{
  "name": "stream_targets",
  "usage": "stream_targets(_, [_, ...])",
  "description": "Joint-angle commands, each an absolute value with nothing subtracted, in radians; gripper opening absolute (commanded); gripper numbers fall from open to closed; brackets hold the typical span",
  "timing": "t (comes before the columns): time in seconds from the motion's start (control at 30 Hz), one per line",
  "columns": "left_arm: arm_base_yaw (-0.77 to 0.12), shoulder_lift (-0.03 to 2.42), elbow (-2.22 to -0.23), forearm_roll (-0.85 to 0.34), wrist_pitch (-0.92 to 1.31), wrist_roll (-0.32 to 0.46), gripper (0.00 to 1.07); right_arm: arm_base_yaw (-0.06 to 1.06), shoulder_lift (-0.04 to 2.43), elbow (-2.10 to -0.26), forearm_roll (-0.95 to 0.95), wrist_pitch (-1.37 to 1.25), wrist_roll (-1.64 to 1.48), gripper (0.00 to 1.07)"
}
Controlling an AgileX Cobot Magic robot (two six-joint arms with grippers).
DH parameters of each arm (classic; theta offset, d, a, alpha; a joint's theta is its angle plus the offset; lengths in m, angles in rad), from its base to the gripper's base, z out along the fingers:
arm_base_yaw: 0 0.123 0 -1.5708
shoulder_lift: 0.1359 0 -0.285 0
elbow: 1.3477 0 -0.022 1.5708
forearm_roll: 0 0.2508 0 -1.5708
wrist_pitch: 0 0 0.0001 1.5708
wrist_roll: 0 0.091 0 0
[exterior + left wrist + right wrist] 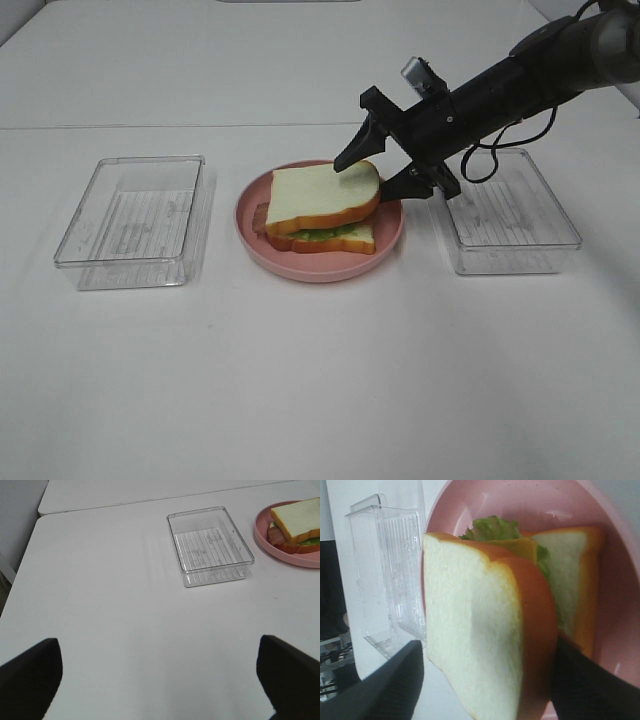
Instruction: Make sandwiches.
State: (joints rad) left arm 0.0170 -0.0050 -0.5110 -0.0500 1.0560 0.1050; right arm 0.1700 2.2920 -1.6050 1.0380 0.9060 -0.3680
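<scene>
The sandwich stack sits on the round pink plate [320, 270] at mid-table. Its top bread slice [320, 192] lies slightly askew over green lettuce [335, 232] and the bottom slice [350, 243]; bacon [262, 218] pokes out at the left. My right gripper [375, 172] is open, one finger over and one under the top slice's right end. The right wrist view shows that slice [470, 630] between the spread fingers, with lettuce [490, 527] and yellow cheese [520, 547] behind. My left gripper [160, 680] is open over bare table, far from the stack [297, 522].
A clear plastic tray [135, 220] stands left of the plate and another [510, 215] stands right of it, under the right arm. The left wrist view shows the left tray [210, 545] beside the plate [265, 540]. A table seam runs across the back.
</scene>
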Motion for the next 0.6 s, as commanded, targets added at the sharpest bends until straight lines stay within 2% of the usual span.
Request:
stream_targets(0.03, [0.013,-0.025,-0.509,-0.053,1.041,0.101,0.98,0.168,2.258,-1.609,0.978,0.878,-0.356,0.63])
stream_targets(0.33, [0.013,-0.025,-0.509,-0.052,1.041,0.101,0.98,0.168,2.165,-1.609,0.722,0.857,-0.244,0.64])
stream_targets(0.4, [0.013,-0.025,-0.509,-0.052,1.041,0.101,0.98,0.168,2.119,-1.615,0.667,0.848,-0.169,0.73])
stream_targets(0.43, [0.013,-0.025,-0.509,-0.052,1.041,0.101,0.98,0.168,2.119,-1.615,0.667,0.848,-0.169,0.73])
stream_targets(0.47, [0.013,-0.025,-0.509,-0.052,1.041,0.101,0.98,0.170,2.089,-1.629,0.596,0.853,-0.125,0.83])
stream_targets(0.5, [0.013,-0.025,-0.509,-0.052,1.041,0.101,0.98,0.170,2.074,-1.636,0.556,0.853,-0.110,0.88])
stream_targets(0.53, [0.013,-0.025,-0.509,-0.052,1.041,0.101,0.98,0.170,2.074,-1.636,0.556,0.853,-0.110,0.88])
stream_targets(0.57, [0.013,-0.025,-0.509,-0.052,1.041,0.101,0.98,0.170,2.039,-1.652,0.455,0.846,-0.060,0.94])
stream_targets(0.6, [0.013,-0.025,-0.509,-0.052,1.041,0.101,0.98,0.169,2.027,-1.661,0.404,0.846,-0.033,0.94])
